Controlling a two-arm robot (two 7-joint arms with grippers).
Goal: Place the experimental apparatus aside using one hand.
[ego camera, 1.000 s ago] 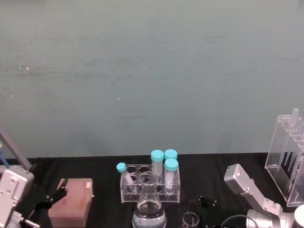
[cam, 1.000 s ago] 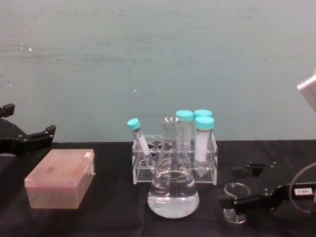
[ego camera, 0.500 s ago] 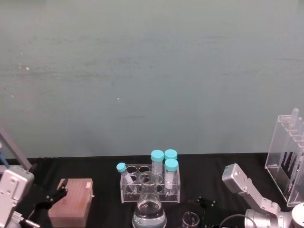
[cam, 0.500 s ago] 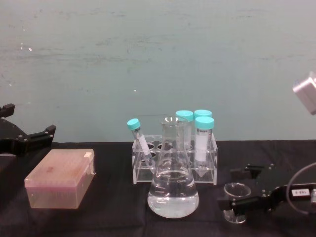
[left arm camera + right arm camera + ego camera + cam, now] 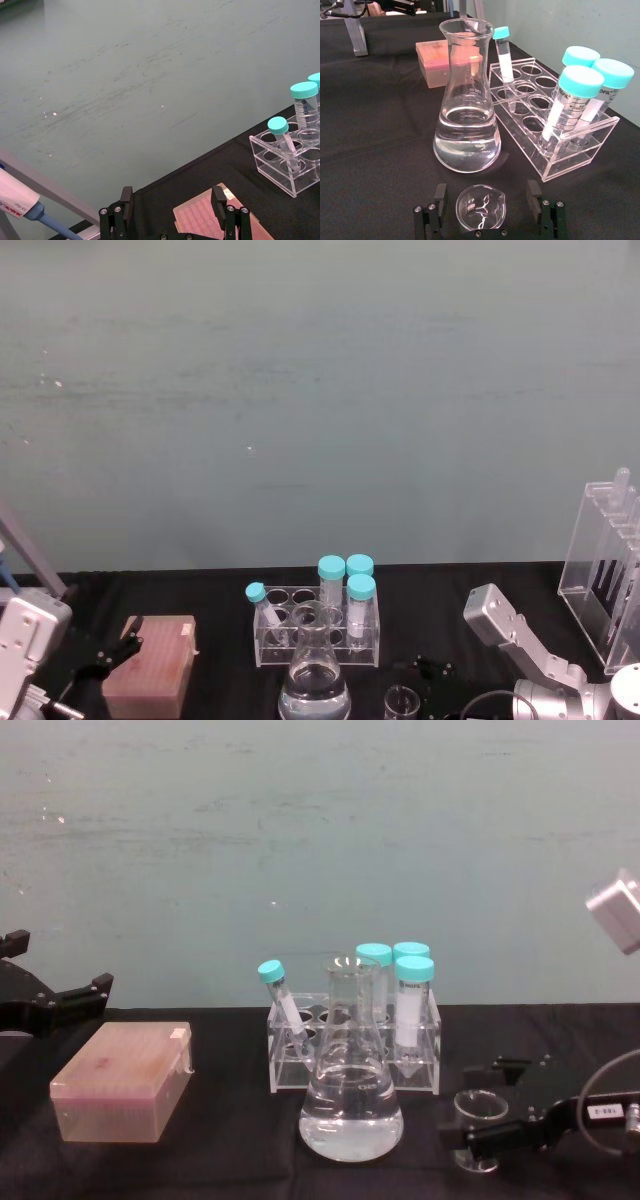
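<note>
The small glass beaker (image 5: 481, 206) stands on the black cloth between the fingers of my right gripper (image 5: 487, 201), which is open with a gap on each side. The same beaker (image 5: 477, 1118) and right gripper (image 5: 492, 1108) are at the lower right of the chest view. A conical flask (image 5: 351, 1095) part full of clear liquid stands just left of the beaker, also seen as the flask (image 5: 314, 680). The tall clear pipette rack (image 5: 610, 575) stands at the far right. My left gripper (image 5: 171, 202) hangs open at the far left, holding nothing.
A clear tube rack (image 5: 352, 1040) with several teal-capped tubes stands right behind the flask. A pink tip box (image 5: 122, 1082) lies at the left, below the left gripper (image 5: 50, 995). A blue-and-white pipette (image 5: 20, 200) on a stand is at the far left.
The right arm has edged slightly left, bringing its open fingers a little further along the beaker. The beaker, the flask and the left arm have not moved.
</note>
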